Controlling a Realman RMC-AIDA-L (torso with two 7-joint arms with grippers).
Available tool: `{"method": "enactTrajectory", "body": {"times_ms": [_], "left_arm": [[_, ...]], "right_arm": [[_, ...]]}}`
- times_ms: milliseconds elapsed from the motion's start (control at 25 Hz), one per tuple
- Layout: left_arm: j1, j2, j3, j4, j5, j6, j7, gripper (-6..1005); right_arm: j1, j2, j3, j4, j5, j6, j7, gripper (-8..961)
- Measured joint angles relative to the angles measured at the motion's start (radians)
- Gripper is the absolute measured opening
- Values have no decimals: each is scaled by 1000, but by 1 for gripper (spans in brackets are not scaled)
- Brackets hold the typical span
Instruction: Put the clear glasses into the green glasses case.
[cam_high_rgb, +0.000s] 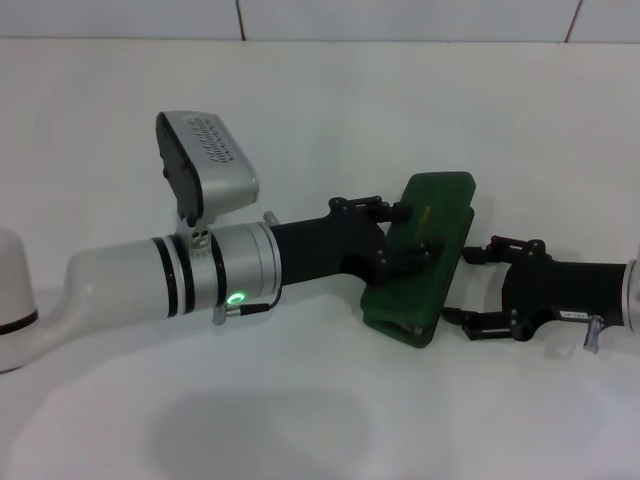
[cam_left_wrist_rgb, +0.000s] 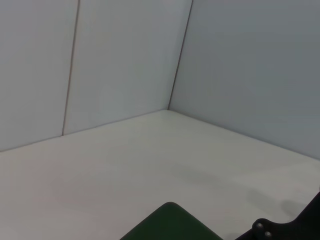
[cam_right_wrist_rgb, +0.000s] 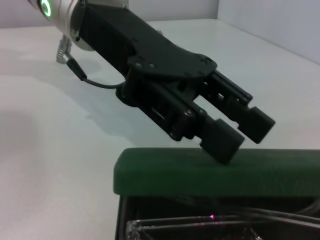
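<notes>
White table (cam_high_rgb: 330, 80): left end effector (cam_high_rgb: 418, 232) presses green glasses case (cam_high_rgb: 425, 300) lid.

white table (cam_high_rgb: 300, 130), green glasses case (cam_high_rgb: 415, 285) on it

Gold lettering on the green glasses case (cam_high_rgb: 425, 255) lid cannot be read (too small).

A bare test booth or lab: plain smooth white tabletop (cam_high_rgb: 330, 110) enclosed by seamed pale grey wall panels (cam_left_wrist_rgb: 120, 60).
</notes>
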Motion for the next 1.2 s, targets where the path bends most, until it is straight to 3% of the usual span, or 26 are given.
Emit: {"method": "enactTrajectory", "body": {"times_ms": [840,1000,1040,1200], "left_arm": [[0,6,35,-4,0,-87,-24,632],[37,13,2,26,-15,-25,-2,632],[92,20,-90,48,-19,95,58,632],[143,40,-203,51,-2,295,131,633]], "right_arm": [[-6,1,-15,19,71,-14,-35,837],[-31,-9,12,5,99,-55,-42,837],[-41,-12,32,1,108,-78,-50,837],[-74,-16,181,0,116,-211,-101,837]]}}
